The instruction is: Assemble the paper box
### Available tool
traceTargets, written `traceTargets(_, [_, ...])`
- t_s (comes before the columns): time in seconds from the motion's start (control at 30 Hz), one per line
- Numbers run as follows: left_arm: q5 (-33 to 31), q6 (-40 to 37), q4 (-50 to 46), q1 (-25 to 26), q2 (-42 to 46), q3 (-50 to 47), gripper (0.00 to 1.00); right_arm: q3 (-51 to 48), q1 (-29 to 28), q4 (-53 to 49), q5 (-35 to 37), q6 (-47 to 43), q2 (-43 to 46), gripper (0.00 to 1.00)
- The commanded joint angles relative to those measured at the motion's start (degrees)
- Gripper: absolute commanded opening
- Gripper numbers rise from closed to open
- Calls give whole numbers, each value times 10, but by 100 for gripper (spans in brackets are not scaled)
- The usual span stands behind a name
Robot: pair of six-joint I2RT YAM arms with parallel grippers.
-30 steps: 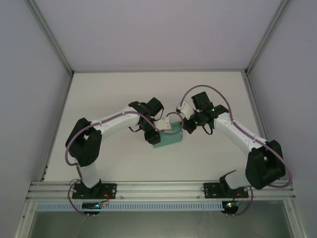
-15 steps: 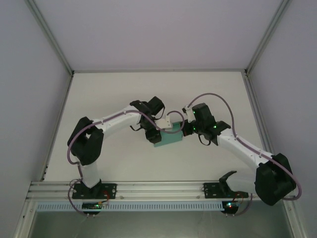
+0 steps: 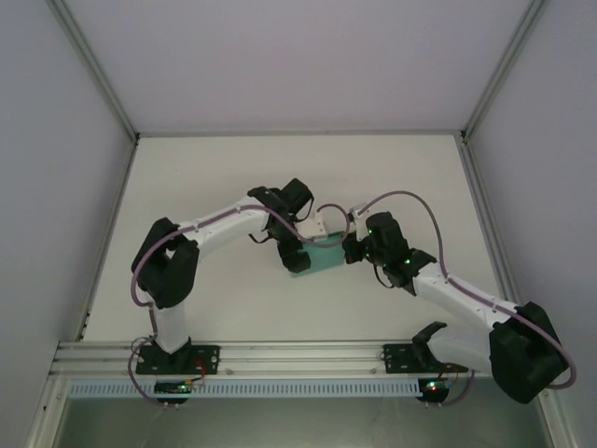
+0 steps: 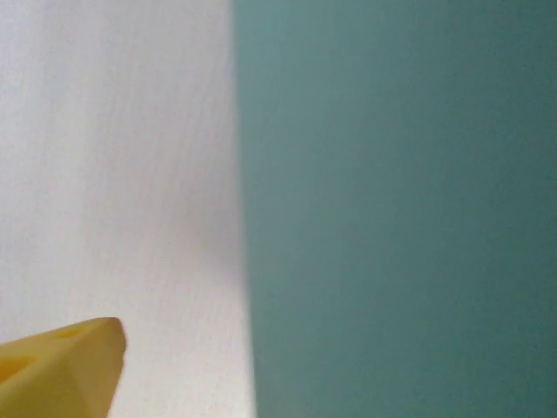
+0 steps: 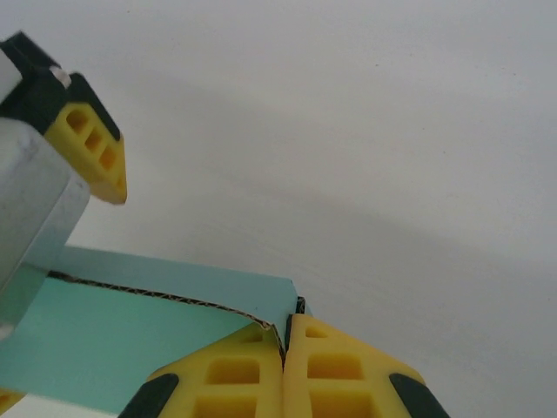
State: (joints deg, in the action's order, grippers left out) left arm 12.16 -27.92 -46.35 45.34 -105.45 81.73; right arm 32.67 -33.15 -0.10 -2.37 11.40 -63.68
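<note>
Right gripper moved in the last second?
Yes. The right gripper came slightly toward the near rail, at the paper box's right end; its elbow swung down and right.

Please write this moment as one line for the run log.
task: assemble paper box | left tool: open, over box | right tool: shut, fingertips at box corner

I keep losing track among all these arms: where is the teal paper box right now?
From above, the paper box lies in the middle of the table, between the left hand and the right hand, which meets its right edge.
</note>
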Motion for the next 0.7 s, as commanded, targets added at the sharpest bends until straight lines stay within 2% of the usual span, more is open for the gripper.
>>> traceTargets(0.0, [-10, 25, 7, 3, 54, 3, 100, 11, -17, -111, 19, 30, -2, 0])
traceTargets(0.13, [-63, 88, 46, 5, 126, -54, 99, 29, -29, -136, 67, 67, -12, 0])
traceTargets(0.27, [-146, 179, 82, 5, 204, -117, 100, 56, -52, -166, 111, 86, -32, 0])
traceTargets(0.37, [-175, 233, 94, 3, 236, -143, 98, 71, -72, -180, 133, 89, -45, 0])
traceTargets(0.43, [-174, 266, 91, 2, 239, -142, 84, 79, -78, -187, 138, 95, -50, 0])
traceTargets(0.5, [-171, 291, 77, 2, 231, -129, 65, 87, -86, -197, 145, 98, -53, 0])
traceTargets(0.57, [-157, 296, 83, 1, 227, -132, 56, 92, -90, -203, 145, 104, -54, 0])
traceTargets(0.67, [-137, 291, 103, 2, 225, -147, 49, 101, -90, -210, 139, 108, -60, 0])
